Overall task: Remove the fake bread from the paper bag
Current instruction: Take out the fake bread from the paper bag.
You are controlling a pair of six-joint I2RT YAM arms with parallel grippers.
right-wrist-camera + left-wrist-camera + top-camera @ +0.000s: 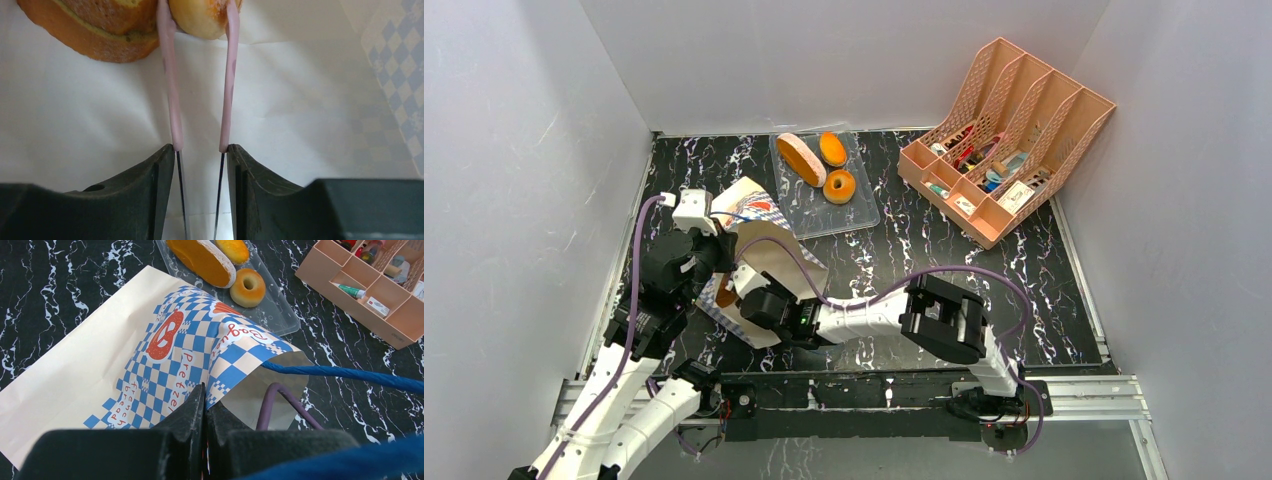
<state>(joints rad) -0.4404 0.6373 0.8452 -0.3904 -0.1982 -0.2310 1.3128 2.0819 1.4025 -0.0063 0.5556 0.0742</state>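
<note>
The left tool is clenched on the rim of the bag. Inside the bag, the right tool straddles a bun beside a loaf; whether it grips cannot be told. This looks like the retrieval step: next, clench firmly and back straight out.

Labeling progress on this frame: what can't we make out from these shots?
1. How many pieces remain in the bag: top view, bag wall and right arm cover the inside.
2. Whether the right hand grips the bun: right wrist view, top edge cuts off its tips.
3. Organizer contents: top view, too small.
</note>
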